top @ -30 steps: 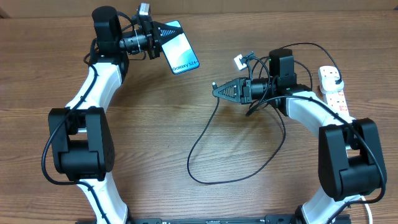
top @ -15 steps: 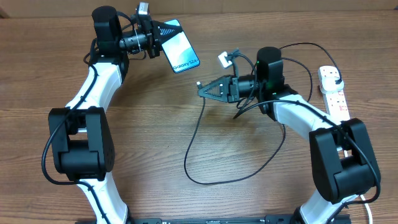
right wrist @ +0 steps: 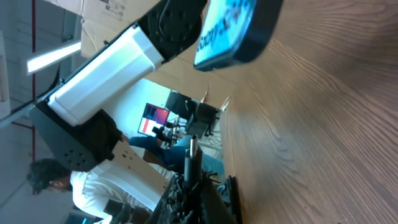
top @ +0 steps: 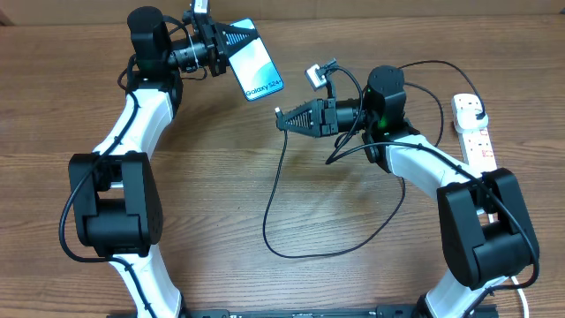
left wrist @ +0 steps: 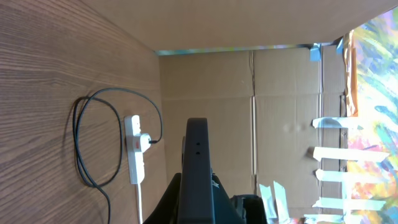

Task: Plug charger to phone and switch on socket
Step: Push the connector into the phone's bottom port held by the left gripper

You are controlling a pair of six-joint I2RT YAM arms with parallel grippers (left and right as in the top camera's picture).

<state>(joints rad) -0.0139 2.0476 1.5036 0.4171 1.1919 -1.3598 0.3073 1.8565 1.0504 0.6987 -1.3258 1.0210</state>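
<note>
- bringing the connector to the phone looks like the step in hand: the right gripper [top: 287, 119] has its jaws clenched on the charger [top: 266, 228] just behind the connector tip [top: 278, 112], lifted off the surface [top: 203, 194] and aimed at the phone [top: 257, 67]
- the left gripper [top: 243, 40] has its jaws clenched on the far end of the phone, holding it in the air at a tilt, screen up, with its free end turned toward the right gripper; tip and phone are near but apart
- the next move calls for lining the tip up with the port in the phone's free end, which is too small to make out here, then a straight push along the phone's length while the left jaws brace against it
- the socket [top: 475, 137] lies at the right edge of the surface beside the right arm, with the white plug [top: 477, 108] seated in it; whether its switches [left wrist: 132, 147] are on, i cannot tell
- counted: one phone, one charger, one socket with one plug in it, two grippers, both occupied, so one likely has to let go before a switch can be pressed
</note>
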